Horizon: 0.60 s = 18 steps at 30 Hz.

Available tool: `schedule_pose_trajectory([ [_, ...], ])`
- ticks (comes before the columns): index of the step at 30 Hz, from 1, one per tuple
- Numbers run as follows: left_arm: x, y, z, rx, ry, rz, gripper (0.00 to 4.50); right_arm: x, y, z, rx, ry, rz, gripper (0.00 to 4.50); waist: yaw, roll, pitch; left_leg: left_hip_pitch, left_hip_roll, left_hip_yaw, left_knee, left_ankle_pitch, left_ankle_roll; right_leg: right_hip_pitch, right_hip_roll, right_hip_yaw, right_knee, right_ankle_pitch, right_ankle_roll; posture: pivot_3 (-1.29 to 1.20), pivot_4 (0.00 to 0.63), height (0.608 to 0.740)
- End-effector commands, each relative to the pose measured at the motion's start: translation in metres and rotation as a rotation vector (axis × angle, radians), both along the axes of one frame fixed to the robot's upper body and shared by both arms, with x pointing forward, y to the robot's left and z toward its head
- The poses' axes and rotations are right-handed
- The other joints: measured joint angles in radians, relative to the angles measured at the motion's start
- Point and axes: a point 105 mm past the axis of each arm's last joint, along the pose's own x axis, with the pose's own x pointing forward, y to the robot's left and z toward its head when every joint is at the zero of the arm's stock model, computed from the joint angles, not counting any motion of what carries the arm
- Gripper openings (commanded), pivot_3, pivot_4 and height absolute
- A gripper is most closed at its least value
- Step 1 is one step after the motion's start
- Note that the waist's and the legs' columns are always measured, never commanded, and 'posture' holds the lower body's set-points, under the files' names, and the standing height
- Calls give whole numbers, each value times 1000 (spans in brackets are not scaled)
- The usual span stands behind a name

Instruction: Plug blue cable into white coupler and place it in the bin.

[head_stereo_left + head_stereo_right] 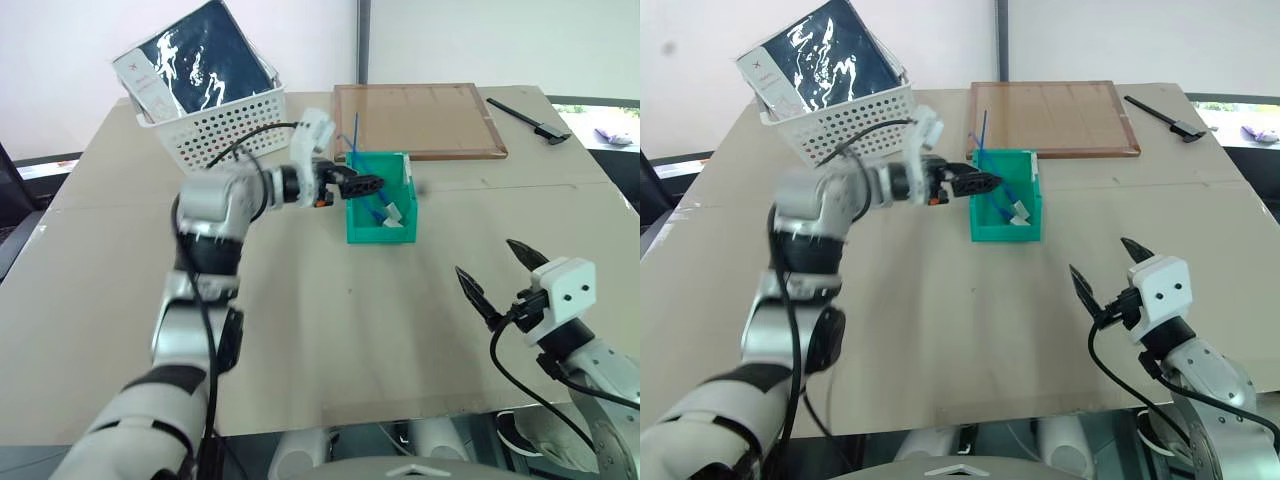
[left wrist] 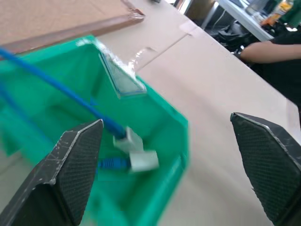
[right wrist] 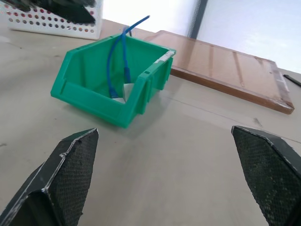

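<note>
- the blue cable (image 2: 70, 94) lies inside the bin (image 1: 362, 228), with two free ends rising above the bin's back wall; in the left wrist view a plug end meets the white coupler (image 2: 141, 160) on the bin floor, so the plugging looks done, though whether it is fully seated i cannot tell.
- the left gripper (image 1: 362, 183) hangs at the bin's left wall, its fingers spread wide and holding nothing — the drop into the bin seems complete.
- the right gripper (image 1: 500, 275) sits near the tabletop's front right corner, well apart from the bin, also spread wide and empty.
- by my reading, little is left: pulling the left arm clear without catching the cable ends.
- the bin stands past the middle of the tabletop, just in front of the wooden board (image 1: 415, 118) at the far edge; the white basket (image 1: 215, 125) sits toward the far left corner, near the left arm's elbow side.
- open room — the whole front half of the tabletop is bare, so backing the left gripper toward the front edge looks the safest path; the basket crowds any sweep to the left.
</note>
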Motion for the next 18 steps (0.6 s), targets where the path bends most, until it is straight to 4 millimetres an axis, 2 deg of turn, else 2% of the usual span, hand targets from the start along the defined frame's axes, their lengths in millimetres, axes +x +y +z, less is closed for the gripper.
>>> schedule_pose_trajectory([
  [1, -34, 9, 13, -30, -174, -106, 4434, 1, 1, 6, -19, -33, 39, 4500, 7, 0, 0, 0, 0, 0, 0, 0, 0, 0, 0, 0, 0, 0, 0, 0, 150, 740],
  [4, -51, 24, -2, -23, -188, -116, 4434, 1, -7, 1, -40, -2, 53, 4500, 18, -1, 1, -1, 0, -1, 0, -1, 2, 0, 0, -1, 0, 0, 0, 0, 150, 740],
  [10, -79, 80, -57, 64, -134, -12, 4434, -10, -31, -17, -80, 103, 57, 4500, 20, 0, 0, 1, 0, 0, 0, -2, 4, 2, 0, -1, -1, -2, -4, 0, 150, 740],
  [13, -95, 107, -78, 102, -93, 49, 4434, -20, -45, -27, -104, 159, 41, 4500, 18, 0, 1, 1, 0, 0, 0, -3, 4, 2, -1, -2, -1, -3, -4, 0, 150, 740],
  [18, -113, 140, -94, 149, -68, 144, 4434, -31, -61, -37, -114, 224, 24, 4500, 27, 0, 0, 1, 1, -1, 1, -3, 5, 2, -2, -2, -1, -5, 0, 0, 150, 740],
])
